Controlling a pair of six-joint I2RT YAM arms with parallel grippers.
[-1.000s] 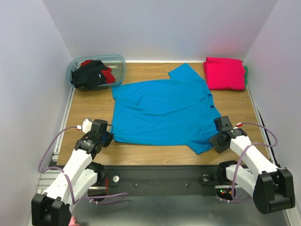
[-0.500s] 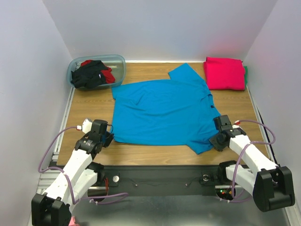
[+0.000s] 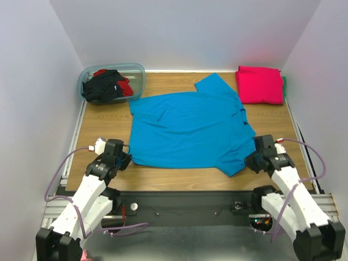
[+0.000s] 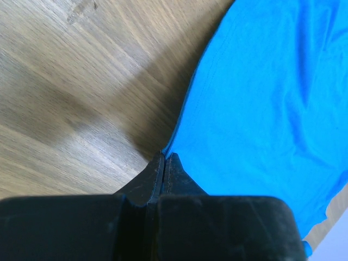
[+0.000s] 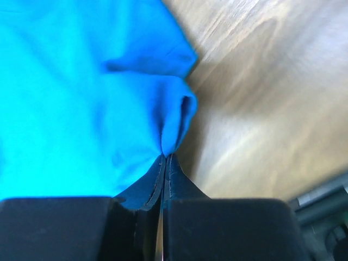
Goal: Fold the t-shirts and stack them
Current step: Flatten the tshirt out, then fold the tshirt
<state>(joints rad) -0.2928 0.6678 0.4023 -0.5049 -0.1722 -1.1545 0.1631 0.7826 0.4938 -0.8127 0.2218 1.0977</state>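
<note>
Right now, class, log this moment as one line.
stage: grasp | left tool shut on turquoise t-shirt near-left corner | right tool shut on its near-right edge | pink t-shirt folded, far right

matt cloth t-shirt (image 3: 187, 128), wood-grain table (image 3: 103, 133)

Green sliver (image 3: 283, 82): right of the blue shirt (image 3: 187, 128), mostly hidden by the pink shirt (image 3: 260, 84); kind unclear.
Tub (image 3: 139, 73) left of the blue shirt: black cloth (image 3: 102, 88) and red cloth (image 3: 125, 88) bunched, count unclear.
Blue shirt in wrist views: cut by the picture edges.
Dark shape (image 5: 321, 204) right of the blue shirt: blurred, cut by the corner.
</note>
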